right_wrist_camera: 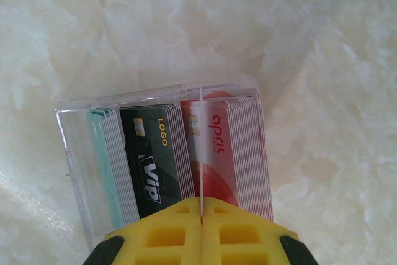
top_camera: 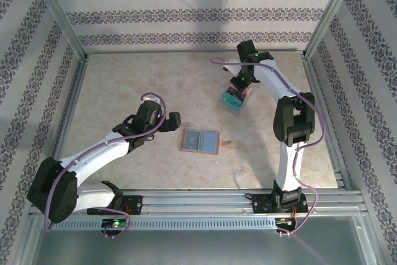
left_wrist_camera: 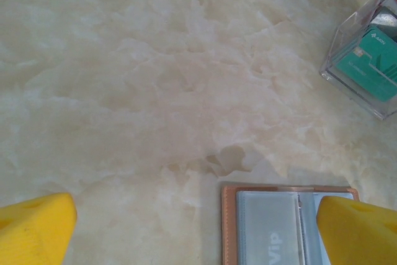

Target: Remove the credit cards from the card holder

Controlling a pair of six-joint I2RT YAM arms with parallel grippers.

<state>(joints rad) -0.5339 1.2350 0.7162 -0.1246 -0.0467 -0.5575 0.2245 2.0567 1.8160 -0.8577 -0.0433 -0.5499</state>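
– On the pale marbled table (top_camera: 124, 85), what do we see first?

– We see the two arms. Our left arm (top_camera: 99, 150) reaches in from 7 o'clock and our right arm (top_camera: 288, 122) bends in from 4 o'clock toward the far side.

– And the tools?

– The left gripper (top_camera: 173, 119) hangs low with its yellow fingers (left_wrist_camera: 34, 228) spread wide and nothing between them. The right gripper (top_camera: 237, 88) stands over a clear box (top_camera: 231, 105) with its pads pressed together (right_wrist_camera: 201, 206). A thin pale edge runs up from the seam between them. We cannot tell whether that is a card pinched edge-on or part of the box.

– Where is the card holder?

– The card holder (top_camera: 200, 141) lies opened flat near the middle of the table, at 4 o'clock from the left gripper and apart from it. From the left wrist we see its salmon border and grey inside, lettered Vip.

– And the credit cards?

– The credit cards stand on edge in the clear box, at 1 o'clock from the holder. We see teal ones (right_wrist_camera: 102, 153), a dark one marked LOGO and VIP (right_wrist_camera: 152, 153), then red ones (right_wrist_camera: 229, 147).

– Anything smaller?

– A small tan scrap (top_camera: 226, 147) lies just at 3 o'clock of the holder.
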